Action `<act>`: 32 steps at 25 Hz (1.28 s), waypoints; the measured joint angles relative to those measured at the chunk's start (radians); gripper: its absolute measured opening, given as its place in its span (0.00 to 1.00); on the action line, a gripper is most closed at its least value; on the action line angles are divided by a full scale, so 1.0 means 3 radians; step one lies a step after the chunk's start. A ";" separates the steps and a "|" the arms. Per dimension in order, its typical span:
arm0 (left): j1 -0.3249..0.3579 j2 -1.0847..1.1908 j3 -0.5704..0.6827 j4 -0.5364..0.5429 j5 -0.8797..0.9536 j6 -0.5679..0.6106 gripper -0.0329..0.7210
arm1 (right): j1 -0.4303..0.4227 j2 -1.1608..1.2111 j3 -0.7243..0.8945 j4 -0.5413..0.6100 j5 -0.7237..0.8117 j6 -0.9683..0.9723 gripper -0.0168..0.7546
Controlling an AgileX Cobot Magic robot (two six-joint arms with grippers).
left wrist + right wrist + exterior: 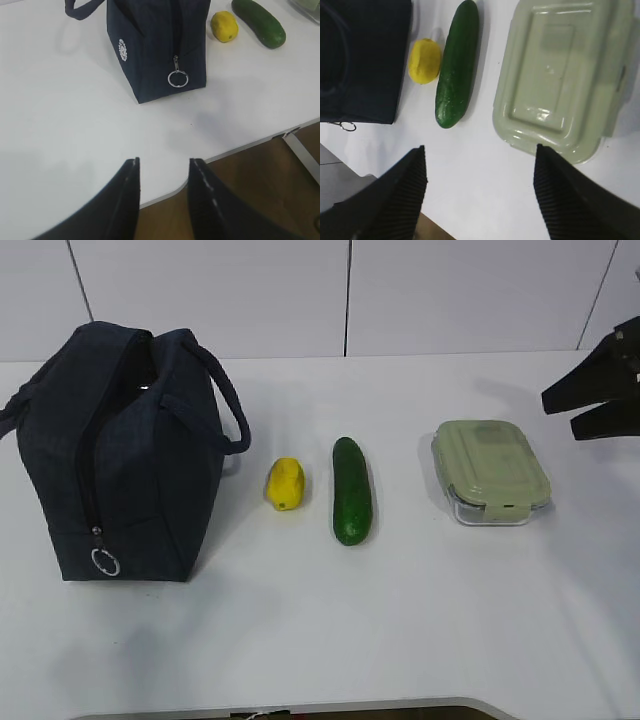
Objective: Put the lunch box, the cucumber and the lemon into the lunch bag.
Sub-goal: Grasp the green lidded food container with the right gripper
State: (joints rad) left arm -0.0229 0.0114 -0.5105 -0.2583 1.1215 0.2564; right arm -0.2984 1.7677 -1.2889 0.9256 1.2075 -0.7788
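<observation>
White tabletop (300,640) carried, left to right, our dark navy fabric lunch bag (130,460), small yellow lemon (285,484), dark green cucumber (351,490) and sage-lidded clear lunch box (490,470). Nothing was packed; all three remained outside. Our left gripper (162,192) hovered narrowly parted before the bag, empty; our right gripper (480,187) hung wide above the box, empty.

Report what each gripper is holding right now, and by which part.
Nothing is held. The left gripper and right gripper are both open and empty; the lunch box, cucumber and lemon lie untouched on the table.
</observation>
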 joint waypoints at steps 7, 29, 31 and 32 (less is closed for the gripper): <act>0.0000 0.0000 0.0000 0.0000 0.0000 0.0000 0.36 | 0.0000 0.0184 -0.0259 -0.0287 -0.0005 0.0027 0.71; 0.0000 0.0000 0.0000 0.0000 0.0000 0.0000 0.36 | 0.0000 0.0600 -0.0534 -0.0416 -0.0005 0.0309 0.71; 0.0000 0.0000 0.0000 0.0000 0.0000 0.0000 0.36 | 0.0000 0.0683 -0.0620 -0.0421 -0.0005 0.0314 0.71; 0.0000 0.0000 0.0000 0.0000 0.0000 0.0000 0.36 | 0.0000 0.0726 -0.0653 -0.0421 -0.0005 0.0314 0.71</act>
State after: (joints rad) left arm -0.0229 0.0114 -0.5105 -0.2583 1.1215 0.2564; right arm -0.2984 1.9854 -1.4850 0.7993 1.2061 -0.6846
